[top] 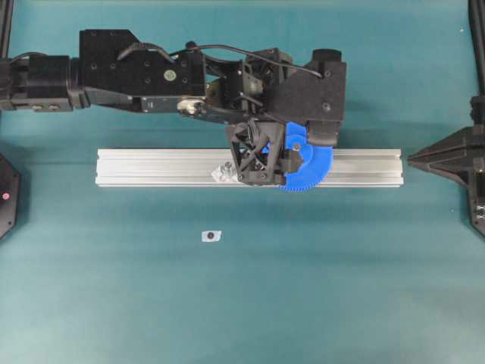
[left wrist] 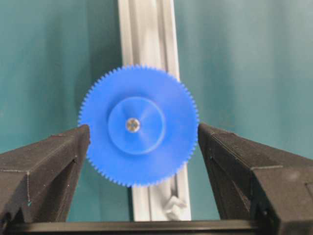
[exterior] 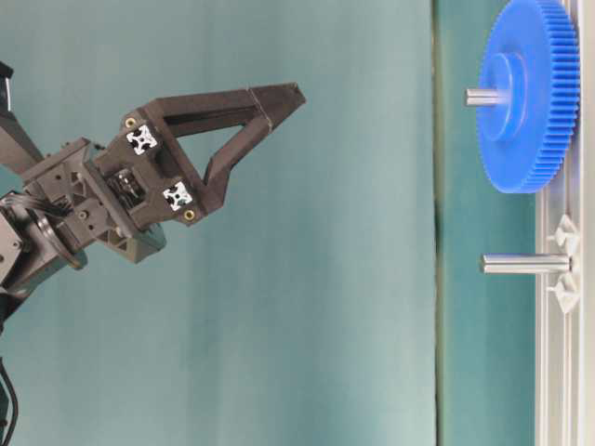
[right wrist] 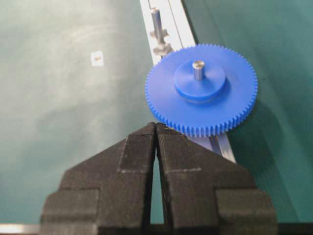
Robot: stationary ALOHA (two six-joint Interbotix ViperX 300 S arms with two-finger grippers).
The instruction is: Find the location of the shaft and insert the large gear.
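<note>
Blue plastic, the large gear [left wrist: 138,126] sits flat on the aluminium rail [top: 151,163], with the shaft [right wrist: 197,68] poking up through its hub; a second pin [exterior: 521,264] stands bare further along the rail. Left gripper [left wrist: 142,139] has its fingers [left wrist: 46,166] spread wide well above the gear, holding nothing, while the right gripper [right wrist: 156,128] waits nearby with fingers pressed together. Insertion looks complete, so a good finish is probably lifting the left arm straight up.
</note>
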